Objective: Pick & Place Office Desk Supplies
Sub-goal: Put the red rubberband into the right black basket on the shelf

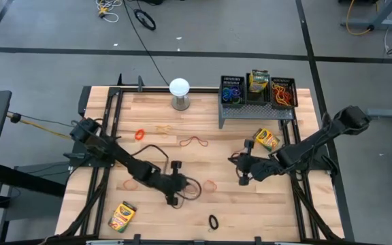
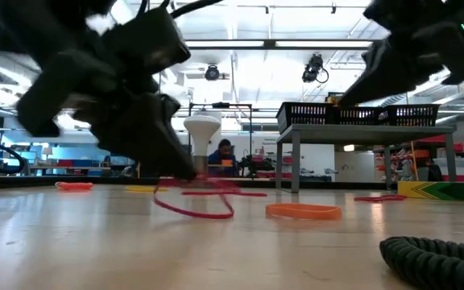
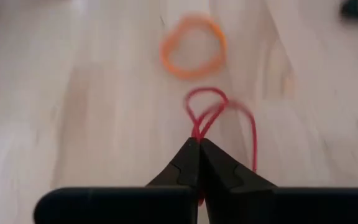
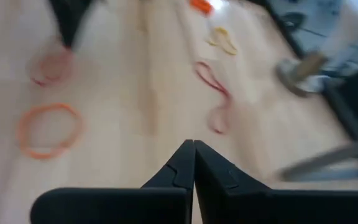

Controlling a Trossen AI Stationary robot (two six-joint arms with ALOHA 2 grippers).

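Pinch confirmed: your left gripper [image 3: 199, 144] is clamped on the red band [image 3: 219, 115] low at the table's front centre, ready to lift toward the bins [image 1: 257, 90], while your right gripper [image 4: 194, 148] hovers closed, empty.

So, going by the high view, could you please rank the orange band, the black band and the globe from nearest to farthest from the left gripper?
From the left gripper:
1. Orange band, just beside it toward the right arm.
2. Black band, near the front edge.
3. Globe, at the far edge.
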